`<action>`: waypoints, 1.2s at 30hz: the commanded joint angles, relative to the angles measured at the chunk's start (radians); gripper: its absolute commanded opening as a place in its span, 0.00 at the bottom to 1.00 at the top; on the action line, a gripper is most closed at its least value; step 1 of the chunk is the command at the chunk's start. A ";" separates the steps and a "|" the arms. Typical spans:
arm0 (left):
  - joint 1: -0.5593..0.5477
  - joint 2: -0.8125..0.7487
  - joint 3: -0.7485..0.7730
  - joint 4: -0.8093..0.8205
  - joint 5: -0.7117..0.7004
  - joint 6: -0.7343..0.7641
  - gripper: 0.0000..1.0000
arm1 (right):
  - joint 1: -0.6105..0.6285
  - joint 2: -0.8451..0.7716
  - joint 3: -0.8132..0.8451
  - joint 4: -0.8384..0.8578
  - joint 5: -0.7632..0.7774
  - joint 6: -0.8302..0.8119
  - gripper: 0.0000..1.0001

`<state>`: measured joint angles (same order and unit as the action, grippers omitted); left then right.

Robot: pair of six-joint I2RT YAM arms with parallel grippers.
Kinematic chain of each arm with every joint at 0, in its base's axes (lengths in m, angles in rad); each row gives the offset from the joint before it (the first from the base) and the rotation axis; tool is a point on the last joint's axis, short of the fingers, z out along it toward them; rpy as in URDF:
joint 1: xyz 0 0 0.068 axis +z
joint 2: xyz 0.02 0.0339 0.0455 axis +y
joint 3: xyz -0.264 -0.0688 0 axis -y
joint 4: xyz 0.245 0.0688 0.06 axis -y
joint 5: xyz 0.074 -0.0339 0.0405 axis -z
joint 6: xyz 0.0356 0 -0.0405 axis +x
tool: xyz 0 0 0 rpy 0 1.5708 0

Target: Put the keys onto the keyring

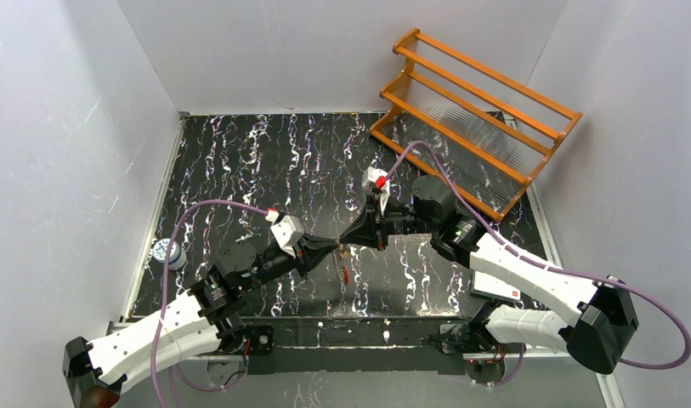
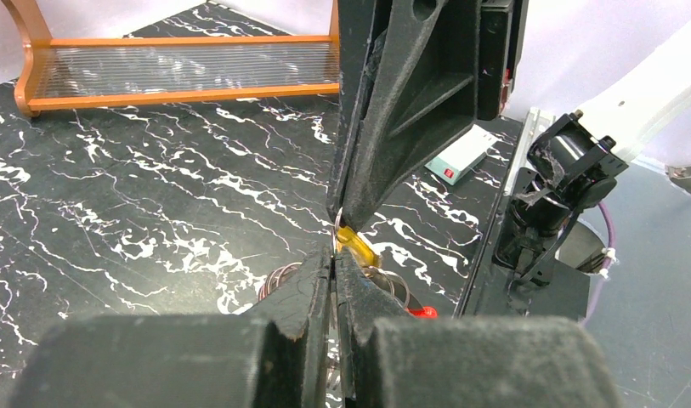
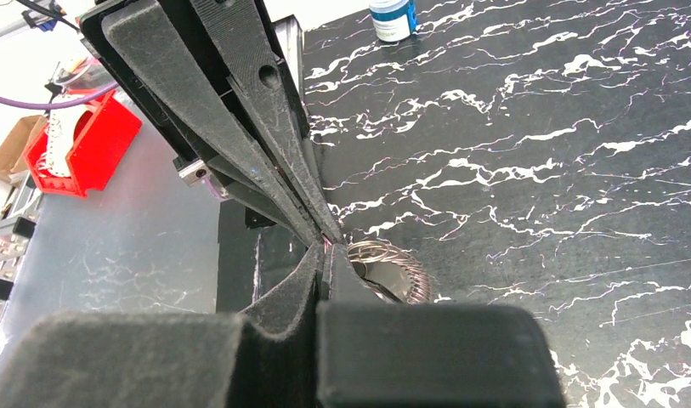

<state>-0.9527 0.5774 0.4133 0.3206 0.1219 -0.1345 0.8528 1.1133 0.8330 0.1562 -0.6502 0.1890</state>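
My two grippers meet tip to tip well above the black marbled table. The left gripper (image 1: 335, 247) (image 2: 334, 259) is shut on the keyring (image 2: 282, 276), whose thin wire loops bulge out on both sides of its fingers. The keyring's red section (image 2: 420, 312) hangs low on the right and shows as a red spot (image 1: 346, 274) from above. The right gripper (image 1: 349, 242) (image 3: 323, 253) is shut, its tip pinching the top of a brass key (image 2: 360, 246) that slants down beside the left fingertips. In the right wrist view the wire loops (image 3: 393, 270) lie just past its fingers.
An orange wooden rack (image 1: 478, 119) stands at the back right of the table. A small blue-capped jar (image 1: 166, 252) sits at the left edge. A white box with a red button (image 2: 461, 157) lies near the right arm's base. A red bin (image 3: 87, 140) stands off the table.
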 commanded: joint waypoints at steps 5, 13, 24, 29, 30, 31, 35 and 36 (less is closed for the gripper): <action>-0.003 -0.013 0.005 0.024 0.015 -0.004 0.00 | 0.000 0.008 0.039 -0.001 0.069 -0.008 0.01; -0.004 -0.008 0.001 0.031 0.018 -0.008 0.00 | -0.001 -0.006 0.019 -0.021 0.116 0.002 0.01; -0.003 -0.011 -0.004 0.032 0.023 -0.012 0.00 | -0.014 0.009 0.032 -0.022 0.099 0.043 0.01; -0.003 -0.014 -0.007 0.032 0.025 -0.011 0.00 | -0.021 0.034 0.052 -0.060 0.095 0.062 0.01; -0.003 -0.013 -0.007 0.032 0.026 -0.012 0.00 | -0.023 0.039 0.055 -0.069 0.093 0.066 0.01; -0.003 -0.014 -0.007 0.033 0.027 -0.013 0.00 | -0.027 0.046 0.059 -0.081 0.091 0.066 0.01; -0.003 -0.014 -0.011 0.043 0.027 -0.015 0.00 | -0.032 0.067 0.060 -0.108 0.082 0.069 0.01; -0.003 -0.013 -0.011 0.048 0.027 -0.017 0.00 | -0.035 0.069 0.055 -0.106 0.081 0.072 0.01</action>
<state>-0.9524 0.5800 0.4004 0.3042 0.1192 -0.1394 0.8375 1.1683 0.8558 0.0769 -0.5903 0.2588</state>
